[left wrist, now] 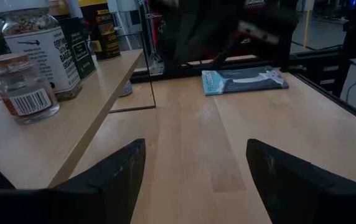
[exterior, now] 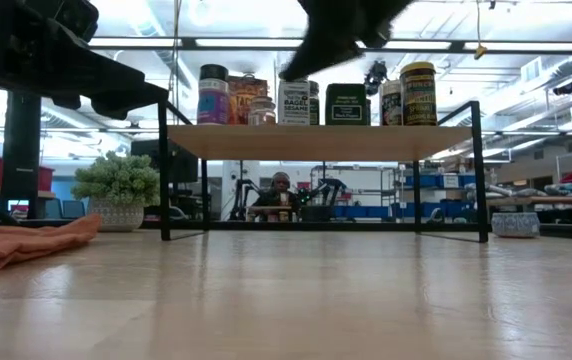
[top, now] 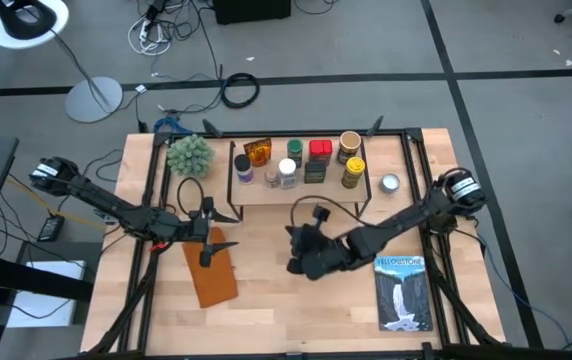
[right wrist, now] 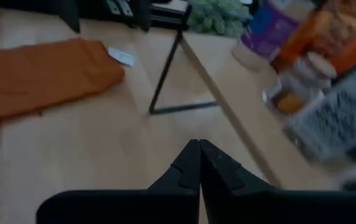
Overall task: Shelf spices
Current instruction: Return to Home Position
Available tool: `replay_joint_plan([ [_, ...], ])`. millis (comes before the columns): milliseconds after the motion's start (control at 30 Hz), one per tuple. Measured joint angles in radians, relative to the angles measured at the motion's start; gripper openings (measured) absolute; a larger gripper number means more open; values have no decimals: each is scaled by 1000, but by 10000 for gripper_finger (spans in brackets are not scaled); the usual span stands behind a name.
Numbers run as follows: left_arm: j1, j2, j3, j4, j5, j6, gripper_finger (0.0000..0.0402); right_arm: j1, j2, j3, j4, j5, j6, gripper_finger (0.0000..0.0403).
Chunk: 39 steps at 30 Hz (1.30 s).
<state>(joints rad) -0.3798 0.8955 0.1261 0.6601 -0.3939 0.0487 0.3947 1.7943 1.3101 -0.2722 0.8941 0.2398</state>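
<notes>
Small spice jars and tins (top: 306,162) sit on the light wooden wire-legged shelf (top: 266,192), far side. Left gripper (top: 206,232) hovers near-left, fingers spread wide; right gripper (top: 296,250) is pinched closed, holding nothing.

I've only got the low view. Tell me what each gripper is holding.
Observer: The right gripper is shut, fingers pressed together, holding nothing.
Operator: Now the left one.
Observer: The left gripper is open, with nothing between its fingers.
Operator: Place the right gripper for me.
Observer: From above it's in front of the shelf, between the orange cloth and the blue-and-white book.
</notes>
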Motion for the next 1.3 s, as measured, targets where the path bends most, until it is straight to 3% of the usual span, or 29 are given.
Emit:
replay_joint_plan([
  [100, 0, 0, 0, 0, 0, 0, 284, 38, -6, -72, 5, 50, 100, 1],
  [200, 0, 0, 0, 0, 1, 0, 284, 68, -33, -162, 12, 26, 208, 1],
  [300, 0, 0, 0, 0, 1, 0, 284, 83, -84, -272, 107, -108, 246, 1],
  [433, 0, 0, 0, 0, 2, 0, 284, 67, -176, -449, 447, -349, 143, 1],
  [500, 0, 0, 0, 0, 2, 0, 284, 60, -213, -527, 601, -396, 102, 2],
  [667, 0, 0, 0, 0, 2, -1, 284, 55, -266, -635, 751, -397, 72, 11],
  [1067, 0, -4, 1, 36, 2, -31, 284, 55, -274, -689, 715, -322, 34, 18],
  [1300, 0, -112, 1, -74, 7, -38, 284, 68, -407, -889, 893, -401, 56, 24],
])
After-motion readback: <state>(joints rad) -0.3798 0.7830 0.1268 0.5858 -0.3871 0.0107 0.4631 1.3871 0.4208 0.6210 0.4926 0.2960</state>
